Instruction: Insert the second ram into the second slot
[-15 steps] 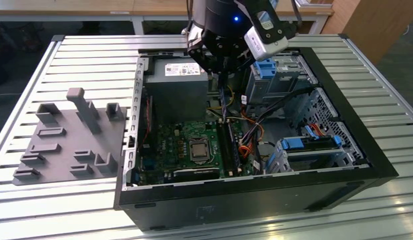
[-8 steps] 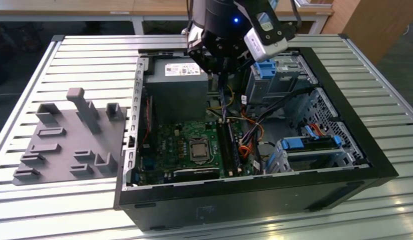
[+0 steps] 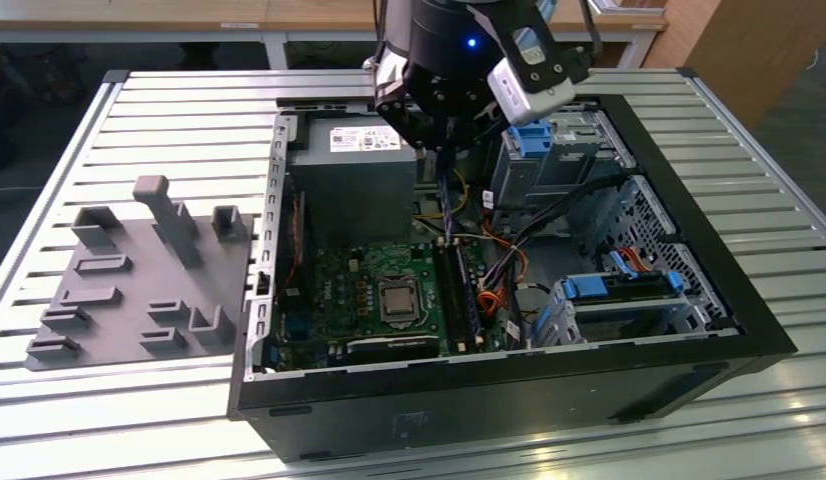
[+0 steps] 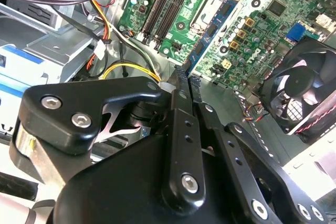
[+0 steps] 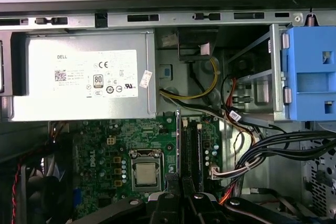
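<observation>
Gripper (image 3: 443, 143) over open case (image 3: 520, 400), just beside power supply (image 3: 349, 185) corner, on exterior view's right of it. Jaws narrow, pinched on one end of second ram (image 3: 447, 195). Stick hanging down edge-on alongside power supply's side face, free end about level with power supply's board-side edge.

First wrist view: fingertips of gripper (image 5: 179, 181) closed around second ram (image 5: 178, 140), seen as thin dark line pointing toward power supply (image 5: 84, 74) and stopping just short of its corner. Line lying along ram slots (image 5: 193, 145), on their side nearer CPU socket (image 5: 145, 174). Cannot tell which slot it lines up with.

Second wrist view: gripper (image 4: 188, 80) holding second ram (image 4: 210, 30) flat side out, blue board with row of dark chips running out from fingers across CPU socket (image 4: 210, 6) area. Ram slots (image 4: 165, 1) apart from stick. No contact with board seen; looks held above it, not seated.

Ram slots (image 3: 456, 290) on board, on camera side of power supply in exterior view, with CPU socket (image 3: 397, 300) just beside them.

Other bits, placed from power supply:
- blue drive-bay clip (image 3: 533, 135), past gripper on exterior view's right; same clip (image 5: 312, 74) well apart from power supply in first wrist view
- grey fixture plate (image 3: 133, 290) on slatted table (image 3: 186, 110), outside case, well apart on exterior view's left
- case fan (image 4: 302, 87) at board edge in second wrist view
</observation>
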Controlling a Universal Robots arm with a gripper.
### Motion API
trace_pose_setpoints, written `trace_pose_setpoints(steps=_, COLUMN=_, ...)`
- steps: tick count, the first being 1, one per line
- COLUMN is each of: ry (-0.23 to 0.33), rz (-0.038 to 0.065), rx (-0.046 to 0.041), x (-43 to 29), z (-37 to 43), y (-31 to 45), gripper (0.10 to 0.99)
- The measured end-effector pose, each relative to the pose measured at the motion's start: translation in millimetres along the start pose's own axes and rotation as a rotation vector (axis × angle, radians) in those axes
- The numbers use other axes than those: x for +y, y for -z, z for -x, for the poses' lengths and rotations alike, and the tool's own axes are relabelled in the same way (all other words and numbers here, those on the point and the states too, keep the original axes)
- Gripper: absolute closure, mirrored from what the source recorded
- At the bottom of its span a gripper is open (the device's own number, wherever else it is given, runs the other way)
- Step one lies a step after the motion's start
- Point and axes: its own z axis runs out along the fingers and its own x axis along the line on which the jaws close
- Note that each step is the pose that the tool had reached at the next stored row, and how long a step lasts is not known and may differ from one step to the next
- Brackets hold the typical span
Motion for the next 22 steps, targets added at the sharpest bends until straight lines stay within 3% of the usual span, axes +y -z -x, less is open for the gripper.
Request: trace_pose_setpoints(steps=22, ry=0.0, rz=0.0, rx=0.0, x=-1.2, z=0.0, y=-9.1, gripper=0.953)
